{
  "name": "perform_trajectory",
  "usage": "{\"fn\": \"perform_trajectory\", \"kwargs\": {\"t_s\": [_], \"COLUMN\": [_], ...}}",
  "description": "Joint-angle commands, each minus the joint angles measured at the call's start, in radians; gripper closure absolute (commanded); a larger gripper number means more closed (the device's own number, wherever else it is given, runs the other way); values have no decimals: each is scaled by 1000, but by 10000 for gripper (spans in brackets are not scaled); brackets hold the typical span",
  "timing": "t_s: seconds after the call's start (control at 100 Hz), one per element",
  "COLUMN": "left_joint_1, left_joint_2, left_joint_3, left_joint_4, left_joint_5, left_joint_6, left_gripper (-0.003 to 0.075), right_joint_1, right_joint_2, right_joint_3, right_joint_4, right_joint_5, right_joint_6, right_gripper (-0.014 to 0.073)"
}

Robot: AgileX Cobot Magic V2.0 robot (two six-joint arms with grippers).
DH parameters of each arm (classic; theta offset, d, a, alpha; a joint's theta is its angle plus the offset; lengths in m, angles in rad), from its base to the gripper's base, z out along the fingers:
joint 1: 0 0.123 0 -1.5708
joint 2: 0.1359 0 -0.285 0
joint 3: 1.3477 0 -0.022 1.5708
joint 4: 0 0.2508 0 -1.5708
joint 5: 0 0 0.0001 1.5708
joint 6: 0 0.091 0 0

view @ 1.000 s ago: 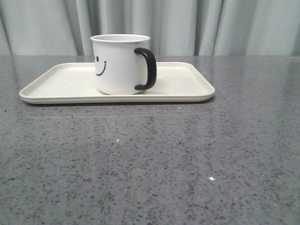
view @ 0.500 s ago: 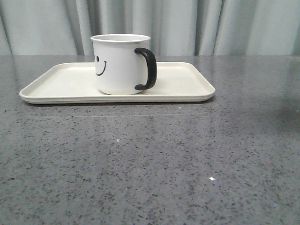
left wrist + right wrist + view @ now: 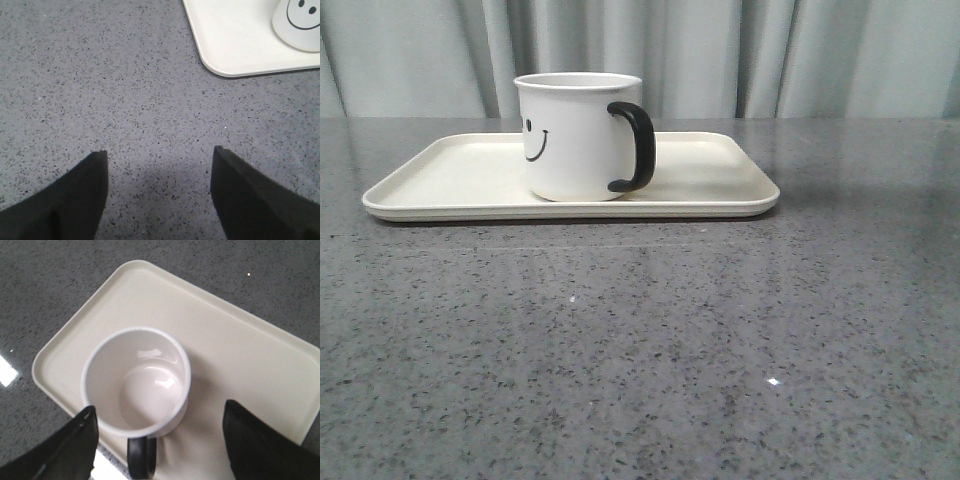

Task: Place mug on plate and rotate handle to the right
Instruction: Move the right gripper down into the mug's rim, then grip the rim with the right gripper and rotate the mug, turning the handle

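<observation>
Between my right gripper (image 3: 157, 450) fingers, which stand wide apart and empty, I see the mug's mouth from above, with its handle (image 3: 141, 457) nearest the gap. Largest first: one grey stone table (image 3: 640, 350), one plate (image 3: 450, 190), one mug (image 3: 575, 135), one handle. The mug stands upright on the plate, touching it, smiley face turned left and handle pointing right in the front view. Almost nothing has shifted over the last second; mug and plate sit where they were, and only a faint shadow on the right of the table has come and spread towards the plate. I judge the task not yet done, with my right gripper over the mug. My left gripper (image 3: 160, 190) hangs open over bare table, the plate's corner and mug well beyond its fingertips.
</observation>
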Motion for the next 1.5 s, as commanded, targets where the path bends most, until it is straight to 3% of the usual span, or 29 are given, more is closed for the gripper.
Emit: {"fn": "perform_trajectory", "kwargs": {"t_s": [0.0, 0.19, 0.87, 1.01, 1.3, 1.49], "left_joint_1": [3, 3, 3, 3, 3, 3], "left_joint_2": [3, 3, 3, 3, 3, 3], "left_joint_3": [-26, -26, -26, -26, -26, -26], "left_joint_4": [-13, -13, -13, -13, -13, -13], "left_joint_5": [-67, -67, -67, -67, -67, -67], "left_joint_6": [-2, -2, -2, -2, -2, -2], "left_gripper": [279, 279, 279, 279, 279, 279], "right_joint_1": [5, 11, 11, 11, 11, 11], "right_joint_2": [13, 121, 245, 250, 247, 245], "right_joint_3": [-99, -193, -203, -203, -203, -229], "right_joint_4": [-24, -25, -44, -44, -42, -42], "right_joint_5": [-21, 18, 9, 8, -2, 61], "right_joint_6": [36, 49, 90, 96, 95, 54], "right_gripper": [64, 64, 75, 198, 656, 653]}}
